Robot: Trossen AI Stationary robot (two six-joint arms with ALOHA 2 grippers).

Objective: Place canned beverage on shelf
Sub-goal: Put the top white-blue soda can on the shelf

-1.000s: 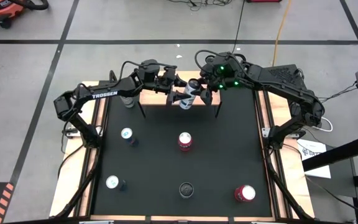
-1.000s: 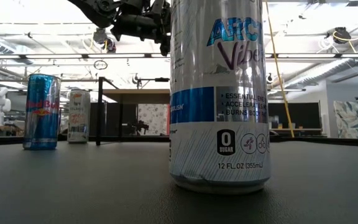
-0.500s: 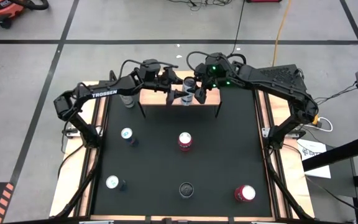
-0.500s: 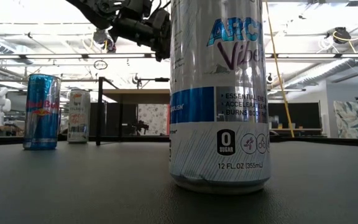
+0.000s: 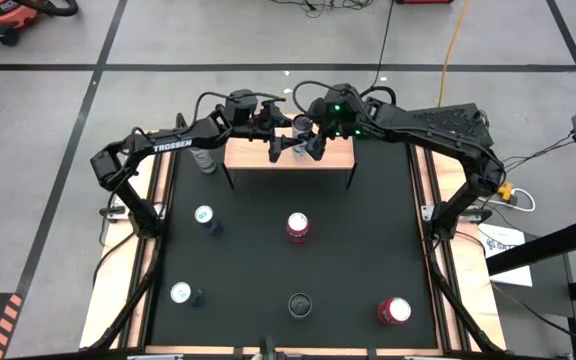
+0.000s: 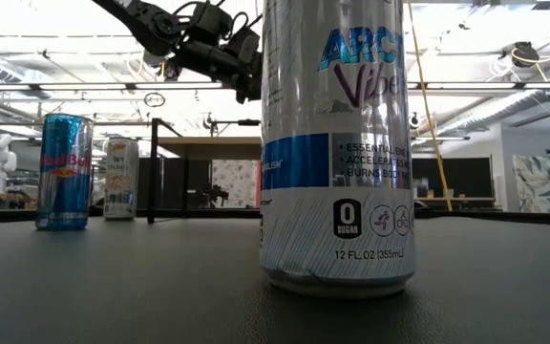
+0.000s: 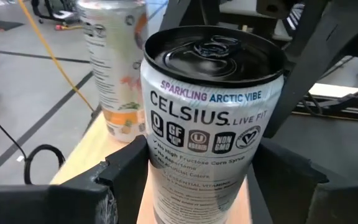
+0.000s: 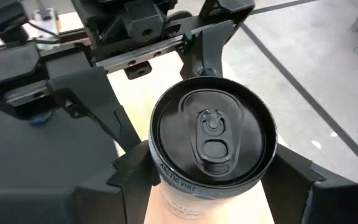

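Observation:
The canned beverage [image 7: 210, 118] is a white Celsius can with a black top [image 8: 211, 134]. It stands upright between my two grippers, over the light-wood shelf [image 5: 253, 157] at the table's far middle. My left gripper [image 7: 204, 186] comes from the table's left and is shut on it. My right gripper [image 8: 213, 186] comes from the right, slanting down, and is also shut on it. In the high view the can [image 5: 302, 138] is mostly covered by both hands. I cannot see whether its bottom touches the board. My left gripper pinches the can's lower body [image 7: 157, 180] between its two fingers, one on each side. The fingers come nearly level from the table's left, and the can stands upright in them. My right gripper pinches the can's wall just under the top rim [image 8: 160, 177] between its two fingers. They come from the table's right, slanting down onto it.
A white-and-orange can [image 7: 114, 68] stands on light wood just beyond the held can. Several more cans stand on the black table: two red ones [image 5: 297, 227] [image 5: 393, 311], a black-topped one [image 5: 299, 305] and blue ones at the left [image 5: 205, 216]. The shelf's thin black legs [image 5: 351, 178] stand near the far edge.
Both grippers have sunk a little over the shelf with the can between them, the right one going toward the table's left. The can leaned a second ago and now stands upright, a little nearer the table's far edge.

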